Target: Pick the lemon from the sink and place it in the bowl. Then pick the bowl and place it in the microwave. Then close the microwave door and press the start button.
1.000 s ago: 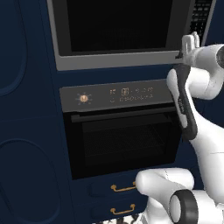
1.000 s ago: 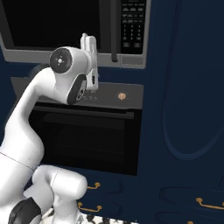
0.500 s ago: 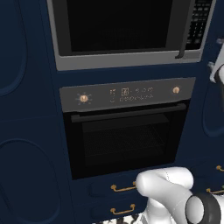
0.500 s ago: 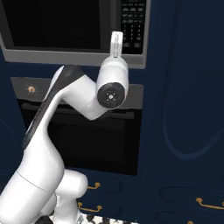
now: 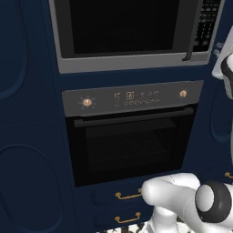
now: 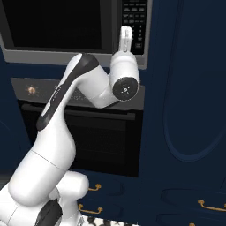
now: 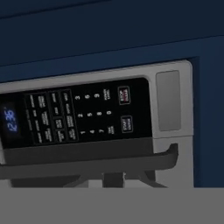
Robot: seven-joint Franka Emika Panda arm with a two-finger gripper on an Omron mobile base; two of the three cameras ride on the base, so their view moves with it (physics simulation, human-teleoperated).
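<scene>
Microwave top cut off by frame edge; button panel labels readable in the hand view.

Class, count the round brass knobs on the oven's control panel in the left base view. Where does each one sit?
2. One knob sits at the left end of the oven panel, the other knob at the right end, with the display between them. None looks hidden.

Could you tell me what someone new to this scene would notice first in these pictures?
The white arm reaches up so that its gripper stands right at the microwave's button panel, beside the shut microwave door. Below the microwave sits a larger oven with two glowing knobs, set in dark blue cabinets.
</scene>
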